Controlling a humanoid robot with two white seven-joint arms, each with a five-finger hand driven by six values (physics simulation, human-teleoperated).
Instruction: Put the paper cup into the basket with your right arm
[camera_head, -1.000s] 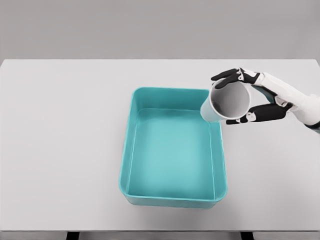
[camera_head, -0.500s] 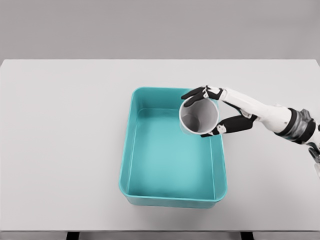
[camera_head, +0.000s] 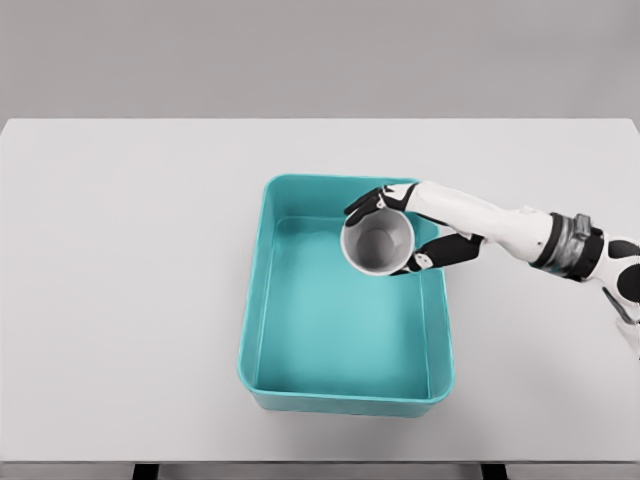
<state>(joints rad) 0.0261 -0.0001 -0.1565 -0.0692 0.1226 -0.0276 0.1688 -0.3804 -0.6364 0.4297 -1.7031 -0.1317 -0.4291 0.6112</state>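
Observation:
A white paper cup (camera_head: 377, 243) hangs over the upper right part of the teal basket (camera_head: 256, 330), its open mouth turned up toward the camera. My right hand (camera_head: 400, 232) is shut on the cup, black fingers above its rim and the thumb below it. The right arm reaches in from the right edge across the basket's right wall. The cup is held above the basket floor; whether it touches the floor cannot be told. The left arm does not show.
The basket stands on a wide light grey table (camera_head: 120, 280), whose front edge runs along the bottom of the view. A plain grey wall lies behind the table.
My right hand has carried the cup leftward from beyond the basket's right rim to over its inside, and a little lower. The arm has stretched further into view.

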